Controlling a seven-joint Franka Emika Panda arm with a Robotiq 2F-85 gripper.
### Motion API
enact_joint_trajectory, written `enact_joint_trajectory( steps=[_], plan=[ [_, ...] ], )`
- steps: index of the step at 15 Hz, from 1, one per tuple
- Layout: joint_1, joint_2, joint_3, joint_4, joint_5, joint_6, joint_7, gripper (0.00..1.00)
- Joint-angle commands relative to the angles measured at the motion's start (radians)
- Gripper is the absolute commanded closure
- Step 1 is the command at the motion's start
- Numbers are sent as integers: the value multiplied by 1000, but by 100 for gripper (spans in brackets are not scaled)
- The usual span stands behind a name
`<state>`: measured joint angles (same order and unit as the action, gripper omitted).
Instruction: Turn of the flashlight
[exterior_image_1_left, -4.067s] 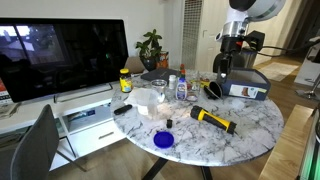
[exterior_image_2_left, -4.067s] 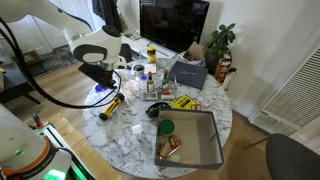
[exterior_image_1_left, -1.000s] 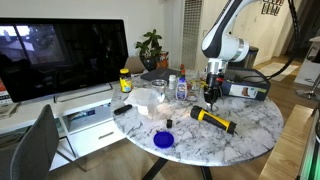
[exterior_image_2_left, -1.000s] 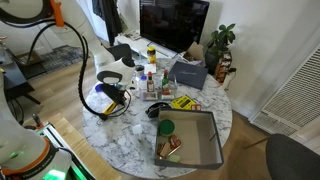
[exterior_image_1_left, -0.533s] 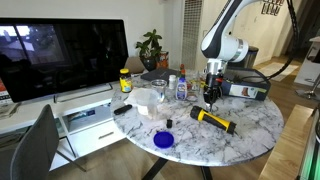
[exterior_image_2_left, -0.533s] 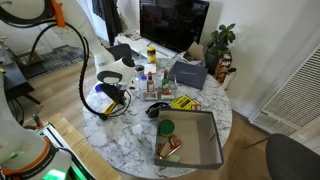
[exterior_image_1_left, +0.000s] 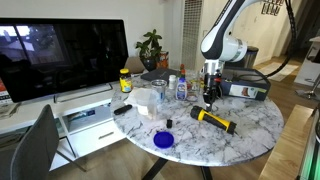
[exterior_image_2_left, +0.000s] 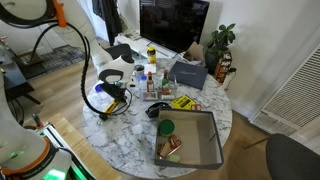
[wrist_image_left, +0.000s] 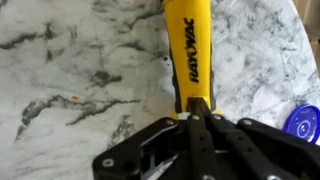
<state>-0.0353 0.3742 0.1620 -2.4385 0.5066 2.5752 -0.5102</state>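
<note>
The flashlight (exterior_image_1_left: 214, 119) lies flat on the marble table, yellow body with black ends. It also shows in an exterior view (exterior_image_2_left: 110, 107) near the table's edge. In the wrist view its yellow body (wrist_image_left: 190, 45) runs straight away from the jaws. My gripper (exterior_image_1_left: 209, 100) points down over the flashlight's head end. Its fingers are pressed together, with their tips (wrist_image_left: 199, 106) on top of the yellow body, not around it. The flashlight's part under the fingers is hidden.
A blue lid (exterior_image_1_left: 163, 139) lies near the table's front and shows in the wrist view (wrist_image_left: 305, 123). Bottles (exterior_image_1_left: 181, 88) and a blue box (exterior_image_1_left: 246, 86) stand behind the flashlight. A grey bin (exterior_image_2_left: 203, 150) sits on the table. A monitor (exterior_image_1_left: 60, 55) stands beside it.
Since about four seconds ago the arm has come down from high above the table onto the flashlight. Over the last second nothing has visibly moved.
</note>
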Motion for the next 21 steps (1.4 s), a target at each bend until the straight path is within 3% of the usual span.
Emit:
enact_joint_trajectory(
  steps=[1, 5, 11, 13, 17, 21],
  plan=[
    [29, 97, 12, 45, -107, 7, 96, 100],
    [77, 135, -3, 84, -233, -19, 213, 100],
    [191, 166, -99, 135, -493, -59, 552, 100],
    [188, 167, -82, 154, -487, -96, 576, 100],
    [114, 86, -28, 141, -369, -172, 470, 100],
    [50, -7, -44, 87, -321, -214, 394, 100]
  ],
)
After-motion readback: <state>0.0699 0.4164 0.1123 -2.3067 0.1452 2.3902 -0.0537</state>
